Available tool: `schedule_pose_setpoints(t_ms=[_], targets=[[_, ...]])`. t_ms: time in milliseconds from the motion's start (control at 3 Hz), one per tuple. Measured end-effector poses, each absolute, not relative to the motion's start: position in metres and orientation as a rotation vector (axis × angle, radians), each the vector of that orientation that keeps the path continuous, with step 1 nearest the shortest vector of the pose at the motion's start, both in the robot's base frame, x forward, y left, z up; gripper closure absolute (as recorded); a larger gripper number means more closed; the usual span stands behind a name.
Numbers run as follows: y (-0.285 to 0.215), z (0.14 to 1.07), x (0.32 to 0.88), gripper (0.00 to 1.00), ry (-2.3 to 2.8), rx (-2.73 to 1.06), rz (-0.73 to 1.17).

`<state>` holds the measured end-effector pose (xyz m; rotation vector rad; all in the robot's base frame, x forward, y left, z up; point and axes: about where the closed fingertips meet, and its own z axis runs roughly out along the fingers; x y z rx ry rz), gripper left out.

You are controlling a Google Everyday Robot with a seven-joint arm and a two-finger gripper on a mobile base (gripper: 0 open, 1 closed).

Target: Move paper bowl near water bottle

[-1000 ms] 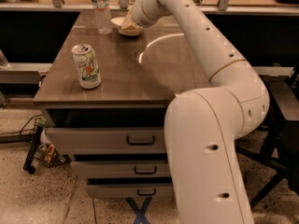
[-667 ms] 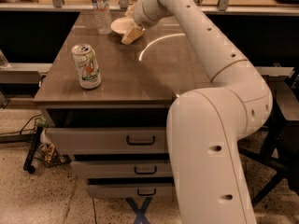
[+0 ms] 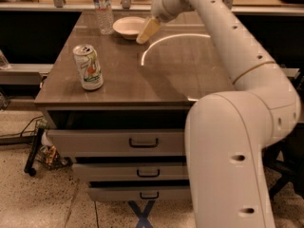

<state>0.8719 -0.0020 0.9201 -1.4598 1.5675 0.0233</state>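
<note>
Right, near to far for you: the white arm (image 3: 237, 165) fills the right foreground. A blue tape cross (image 3: 142, 213) sits on the floor below the three drawers (image 3: 142, 142).

Copy. What's on the table?

On the table (image 3: 190, 80), the green-and-white can (image 3: 88, 66) stands upright near the front-left corner, well apart from everything else. Past it you get a bright ring of reflected light on the wood.

And the paper bowl?

The paper bowl (image 3: 127, 26) sits flat, open side up, toward the far left of the tabletop. The water bottle (image 3: 102, 9) stands upright near it, on the left side of the view, close to the far edge. There's a narrow gap between them as far as I can see.

Gripper?

The gripper (image 3: 141, 39) angles down and to the left at the bowl's right rim, tip low over the tabletop. It's fully open, but from this view I can't tell whether it touches the rim.
</note>
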Motion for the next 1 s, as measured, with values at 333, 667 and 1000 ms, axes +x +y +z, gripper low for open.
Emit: schedule_pose_setpoints(t_ms=[333,667,1000], targets=[[-0.051,0.95,0.871,0.0,1.621,-1.319,0.032],[-0.122,1.015,0.862,0.0,1.632,-1.141,-0.046],[-0.182,1.083,0.842,0.0,1.634,-0.985,-0.153]])
